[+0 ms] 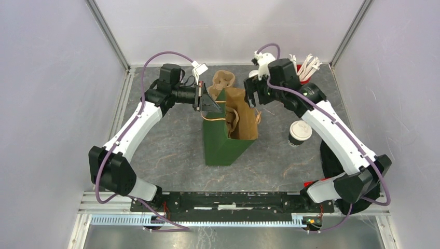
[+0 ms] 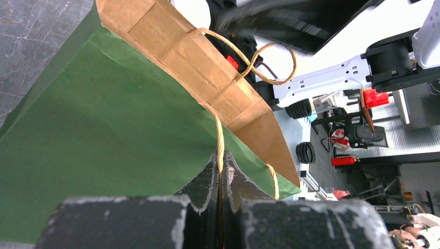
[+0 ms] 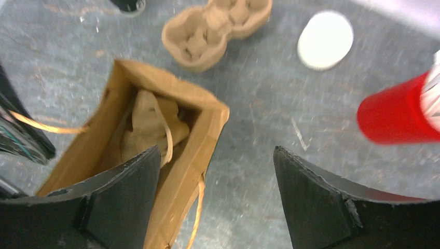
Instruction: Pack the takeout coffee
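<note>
The takeout coffee, a dark cup with a white lid, stands upright on the table right of the bag and apart from both grippers. A green paper bag with a brown inside stands open at the centre. My left gripper is shut on the bag's twine handle at the bag's far left rim. My right gripper is open and empty, just above the bag's far right corner. A brown pulp piece lies inside the bag. The coffee's lid shows at the top of the left wrist view.
A pulp cup carrier lies behind the bag; it also shows in the right wrist view. A loose white lid and a red holder with white sticks are at the back right. Walls close in on three sides.
</note>
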Controlling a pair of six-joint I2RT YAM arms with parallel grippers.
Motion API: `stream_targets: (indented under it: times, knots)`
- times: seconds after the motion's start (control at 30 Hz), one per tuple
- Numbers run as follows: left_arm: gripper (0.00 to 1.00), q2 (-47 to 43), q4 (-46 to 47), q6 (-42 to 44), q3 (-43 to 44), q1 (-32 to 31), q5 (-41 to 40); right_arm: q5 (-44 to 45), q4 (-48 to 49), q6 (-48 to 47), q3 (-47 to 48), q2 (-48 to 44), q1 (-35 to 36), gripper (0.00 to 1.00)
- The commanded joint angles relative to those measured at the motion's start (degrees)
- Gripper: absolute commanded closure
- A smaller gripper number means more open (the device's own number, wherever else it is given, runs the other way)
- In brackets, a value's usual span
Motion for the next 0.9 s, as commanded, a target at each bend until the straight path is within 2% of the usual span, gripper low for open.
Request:
stream_targets:
  times: [0.0,0.07,0.1,0.23,0.33,0.63,0.73,0.8,0.83,0.87]
  knots:
    - [0.98,-2.6,0.5,2.3,0.1,0.3,-0.7,0.4,-3.3,5.4,-6.4,0.1,2.6,0.16]
    - [0.98,-3.2,0.6,1.5,0.0,0.3,-1.7,0.8,-1.3,6.6,-9.3,-0.2,4.0,0.21]
    - [0.98,-3.6,0.7,1.0,-0.2,0.3,-2.0,1.2,-0.6,7.5,-10.1,-0.1,4.5,0.27]
    - [0.98,-5.8,-0.1,-1.3,-0.1,0.3,-7.3,4.1,-3.3,11.4,-7.1,1.7,5.4,0.81]
    - [0.98,-7.6,-1.3,-4.8,0.5,0.3,-11.9,7.7,-7.9,13.0,-2.0,2.2,7.3,1.00]
    - [0.98,-16.3,-1.9,-15.9,-0.4,0.0,-15.3,8.8,-20.7,17.3,6.6,3.0,10.6,1.00]
    - [0.98,-17.0,-3.7,-18.5,-3.0,0.0,-23.4,10.8,-18.0,17.2,2.3,2.5,10.6,1.00]
    - [0.98,-15.0,-7.5,-20.0,-5.7,0.1,-29.2,14.9,-12.2,15.4,-4.0,2.8,10.6,1.00]
    - [0.98,-13.3,-9.5,-20.6,-6.8,0.1,-30.8,15.7,-10.9,14.2,-5.7,3.7,10.4,1.00]
    - [0.98,-12.0,-9.3,-20.6,-7.7,0.1,-29.2,16.4,-12.0,13.4,-4.1,5.7,10.3,1.00]
